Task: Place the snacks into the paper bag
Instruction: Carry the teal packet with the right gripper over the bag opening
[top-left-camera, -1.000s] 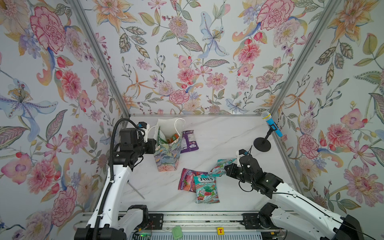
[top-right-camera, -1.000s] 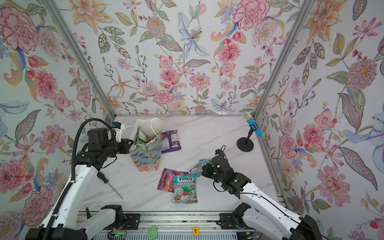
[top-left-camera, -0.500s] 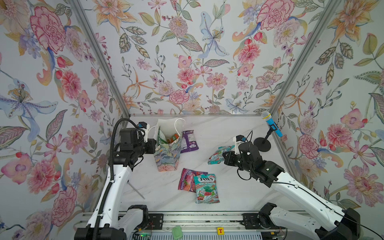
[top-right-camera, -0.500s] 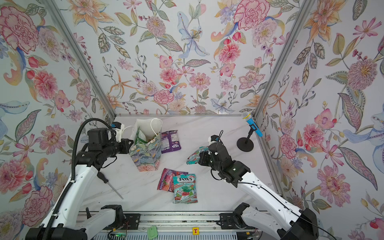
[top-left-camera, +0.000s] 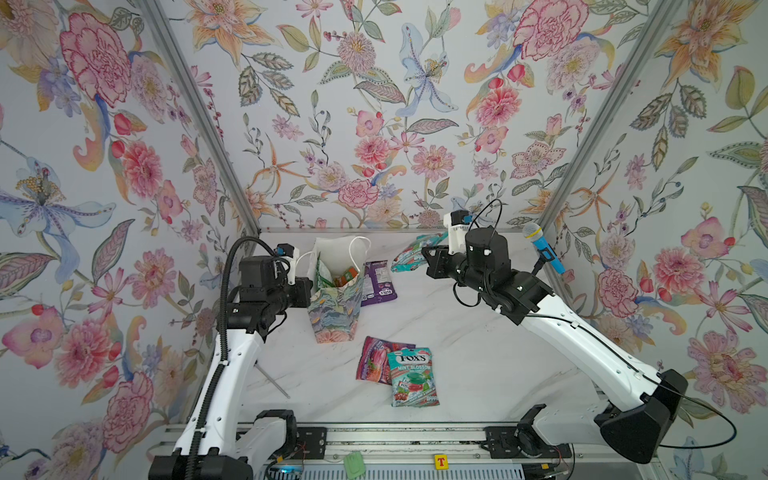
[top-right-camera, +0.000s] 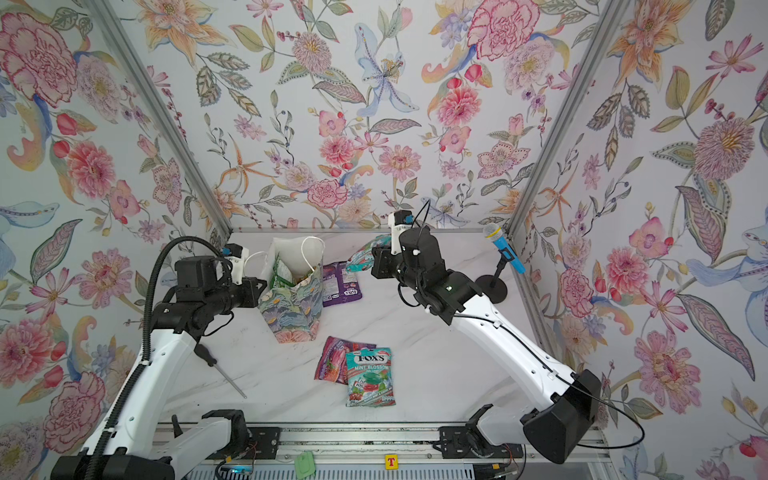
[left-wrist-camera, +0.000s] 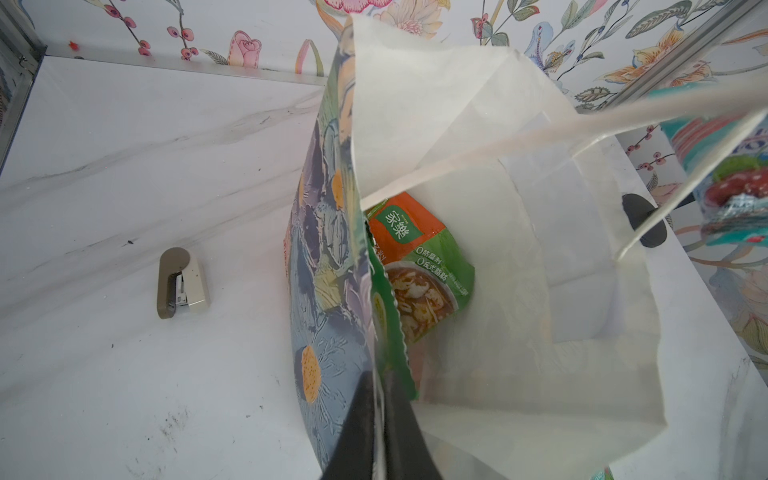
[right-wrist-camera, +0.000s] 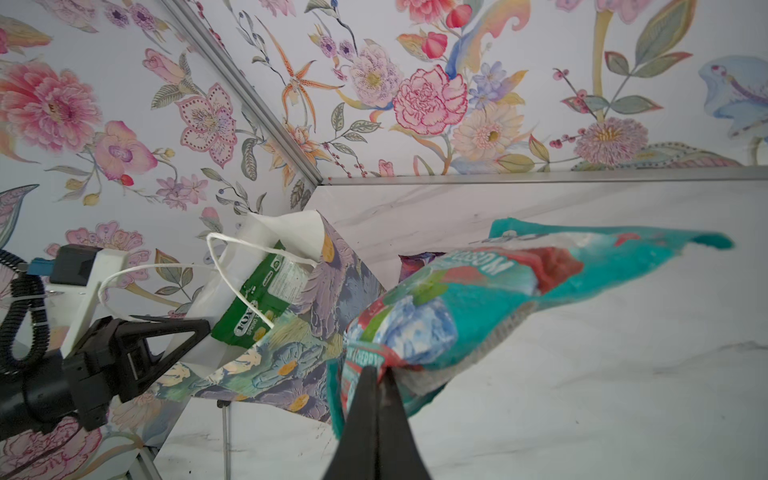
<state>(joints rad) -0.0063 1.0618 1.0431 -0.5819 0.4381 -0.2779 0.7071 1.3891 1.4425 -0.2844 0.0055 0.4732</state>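
The left end effector is closed narrowly on the rim of the tall paper gift bag painted blue, green and pink, which stands upright at 10 o'clock on the white marble tabletop. Inside the bag a green and orange glossy pouch is seen. A flat purple pouch is laid at the bag's 3 o'clock, partly hidden behind it. At the bag's 5 o'clock a pink-purple pouch is partly covered by a teal "FOX'S" pouch. At the bag's 2 o'clock a second teal pouch is held clear of the tabletop, pinched at one edge by the tightly closed right end effector.
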